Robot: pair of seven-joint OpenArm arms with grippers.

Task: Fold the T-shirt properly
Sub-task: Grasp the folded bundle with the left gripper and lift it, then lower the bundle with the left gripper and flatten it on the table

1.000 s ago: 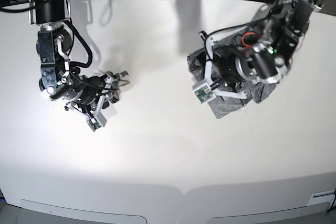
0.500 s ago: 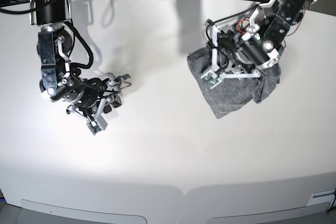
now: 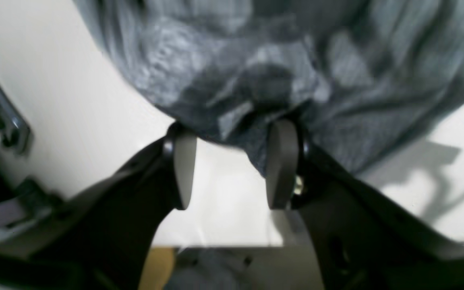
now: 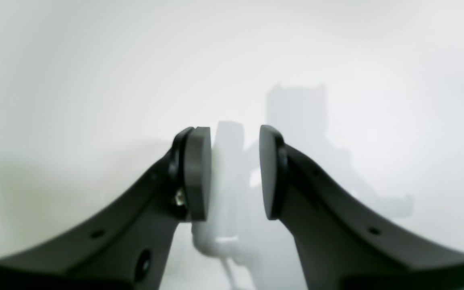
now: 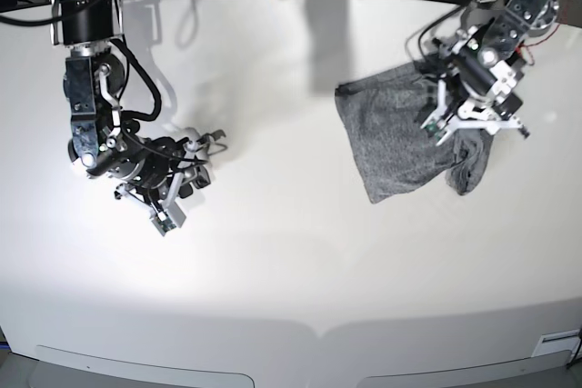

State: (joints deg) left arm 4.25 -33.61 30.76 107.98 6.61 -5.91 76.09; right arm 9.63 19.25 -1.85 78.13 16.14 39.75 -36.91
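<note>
Folding is still at an early stage: heather-grey wrinkled knit T-shirt is lying bundled at 2 o'clock. Left gripper, jaws parted and empty, is hovering at its edge; right gripper, parted, is holding nothing. Next move likely calls for flattening.

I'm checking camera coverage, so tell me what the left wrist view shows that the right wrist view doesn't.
Only the left wrist view shows the T-shirt, bunched grey fabric lying just past the left end effector, whose jaws stand apart with nothing between them. Only the right wrist view shows the right end effector, also parted and empty, over its own shadow with no cloth in sight. Both share the white table beneath dark fingers.
</note>
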